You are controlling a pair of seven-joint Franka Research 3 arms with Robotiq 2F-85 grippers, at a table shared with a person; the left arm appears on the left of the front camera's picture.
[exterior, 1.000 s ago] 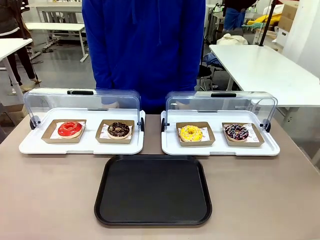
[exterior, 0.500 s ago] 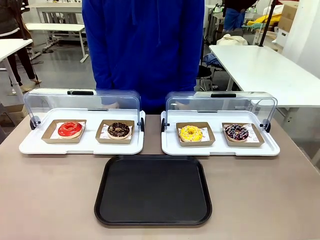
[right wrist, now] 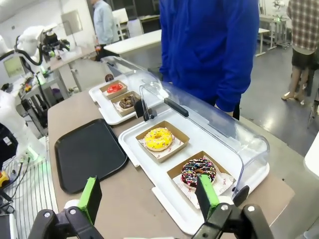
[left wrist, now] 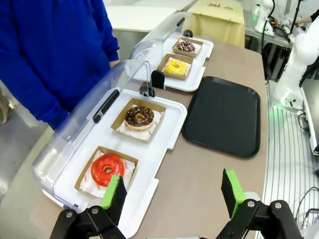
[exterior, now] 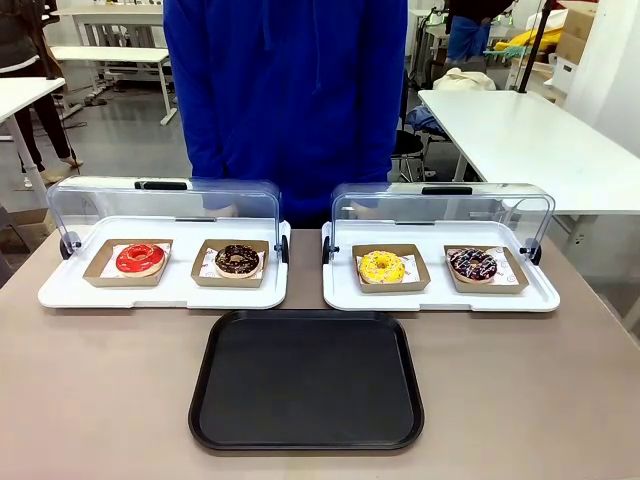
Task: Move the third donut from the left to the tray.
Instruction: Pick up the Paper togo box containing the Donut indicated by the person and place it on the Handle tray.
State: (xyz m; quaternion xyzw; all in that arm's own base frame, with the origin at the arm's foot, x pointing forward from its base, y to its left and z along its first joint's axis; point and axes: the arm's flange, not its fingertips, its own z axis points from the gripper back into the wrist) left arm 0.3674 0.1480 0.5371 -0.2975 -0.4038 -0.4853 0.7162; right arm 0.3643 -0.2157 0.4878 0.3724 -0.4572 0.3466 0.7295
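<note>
Both my left gripper (left wrist: 173, 191) and right gripper (right wrist: 148, 193) spread wide with nothing in them, third donut from the left (exterior: 381, 266) sitting in its cardboard box (exterior: 412, 281) on the right-hand white tray (exterior: 440, 297), the tray (exterior: 305, 380) just in front of it

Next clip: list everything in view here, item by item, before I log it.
yellow donut: one, yellow icing, third from left, right white tray
red donut: one, red icing, leftmost
chocolate donuts: two, dark; second from left, and a sprinkled one far right
cardboard boxes: four, brown, one under each donut
white trays: two, white, side by side at the far side
clear lids: two, see-through, swung back toward the person
black tray: one, black, near centre
table: one, grey-brown
person: one, blue top, far side
left end effector: black, green pads, open
right end effector: black, green pads, open
</note>
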